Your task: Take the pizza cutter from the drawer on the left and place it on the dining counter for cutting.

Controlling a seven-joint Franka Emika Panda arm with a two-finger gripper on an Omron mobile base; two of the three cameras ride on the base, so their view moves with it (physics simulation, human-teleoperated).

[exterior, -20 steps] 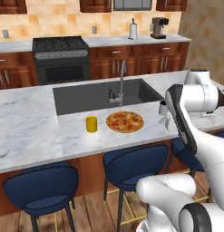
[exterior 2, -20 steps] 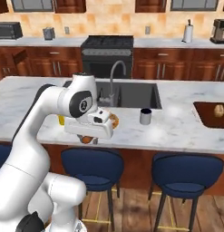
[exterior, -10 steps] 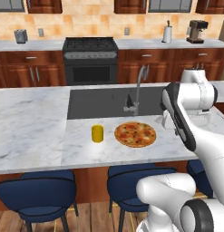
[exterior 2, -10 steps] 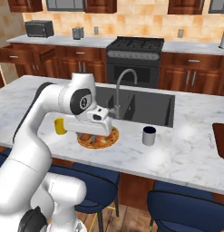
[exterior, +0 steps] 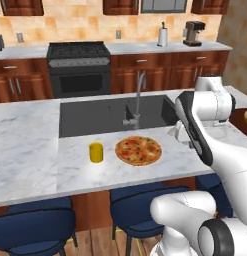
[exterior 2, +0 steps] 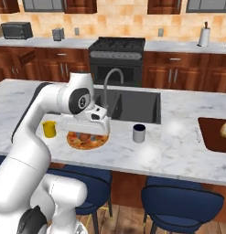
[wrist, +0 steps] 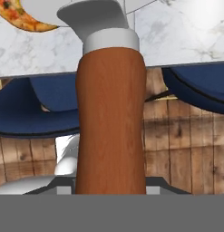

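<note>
My gripper (exterior 2: 90, 136) is shut on the pizza cutter, whose reddish-brown wooden handle (wrist: 111, 122) runs up the hand view to a silver collar and wheel (wrist: 93, 16). The hand hangs over the front edge of the white marble dining counter (exterior 2: 169, 146) (exterior: 35, 150) (wrist: 177, 36), short of the pizza and off to its side. In the left base view the forearm hides most of the gripper (exterior: 180, 132). I cannot pick out the drawer among the back cabinets.
On the counter lie a pizza (exterior: 138, 150) (exterior 2: 84, 140), a yellow cup (exterior: 96, 152) (exterior 2: 49, 129) and a dark mug (exterior 2: 139, 133). Behind them are the dark sink (exterior: 95, 115) and faucet (exterior: 137, 100). A brown board (exterior 2: 215, 135) lies at the right. Blue stools (exterior 2: 183, 201) line the front.
The whole scene has shifted in both base views because the base is driving along the counter. The arm keeps the same pose with the cutter in its grip.
</note>
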